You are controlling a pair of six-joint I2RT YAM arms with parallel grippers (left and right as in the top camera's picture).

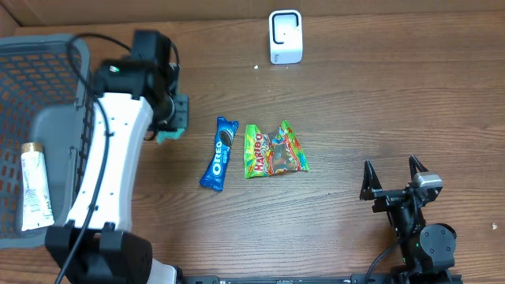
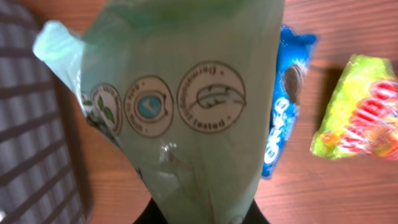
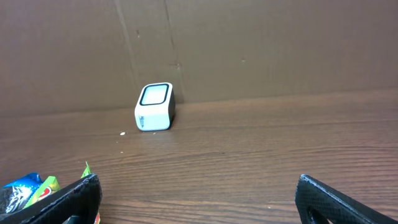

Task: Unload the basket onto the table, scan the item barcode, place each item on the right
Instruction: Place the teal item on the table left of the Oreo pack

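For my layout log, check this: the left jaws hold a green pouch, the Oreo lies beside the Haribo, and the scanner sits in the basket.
Wrong on one count: the scanner stands on the table, outside the basket, as the overhead view shows. The pouch, Oreo and Haribo are as you said.

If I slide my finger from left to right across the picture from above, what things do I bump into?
White tube in the grey mesh basket → pale green plastic packet → blue Oreo biscuit pack → green Haribo sweet bag → right arm's open black fingers.
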